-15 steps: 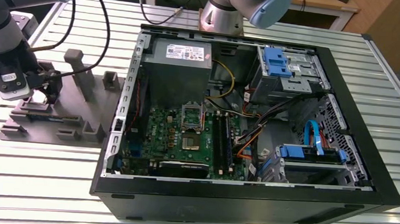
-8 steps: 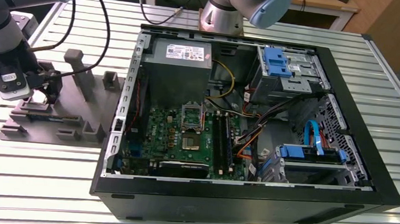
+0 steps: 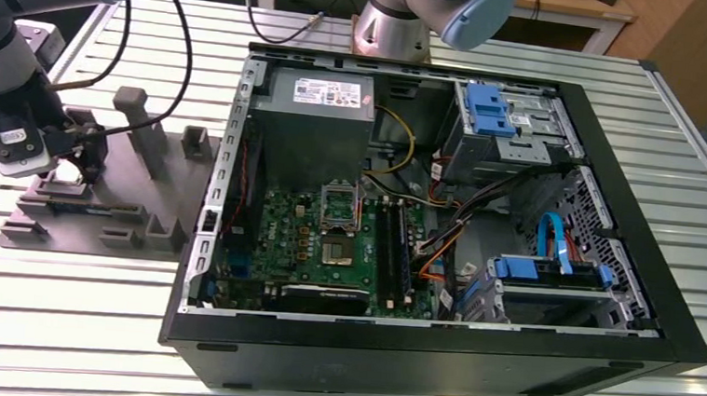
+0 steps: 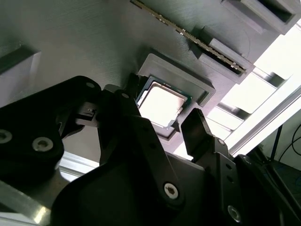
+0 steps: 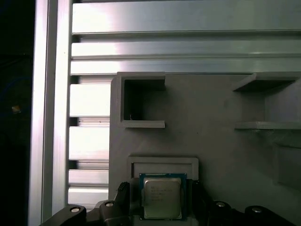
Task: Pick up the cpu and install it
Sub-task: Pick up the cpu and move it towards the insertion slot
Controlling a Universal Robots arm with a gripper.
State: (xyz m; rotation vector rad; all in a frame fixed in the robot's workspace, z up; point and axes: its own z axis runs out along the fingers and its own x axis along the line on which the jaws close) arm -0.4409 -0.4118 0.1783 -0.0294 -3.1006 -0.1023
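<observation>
Gripper (image 4: 161, 113) fingers (image 4: 197, 129) spread, straddling the cpu (image 5: 162, 197) on two sides, with gaps visible. The cpu lies flat in a raised pocket of the grey fixture (image 3: 103, 213), beside the open computer case (image 3: 645, 302).

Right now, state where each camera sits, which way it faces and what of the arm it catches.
Exterior view: off the arm, looking down on the open computer case and, on the exterior view's left, the grey tray; arm and gripper show over that tray.
First wrist view: on the wrist, facing the tray squarely; the gripper flanks the cpu in its pocket.
Second wrist view: on the wrist, looking slantwise past the gripper at the cpu.
Shared: both wrist views hold the cpu and gripper.
</observation>
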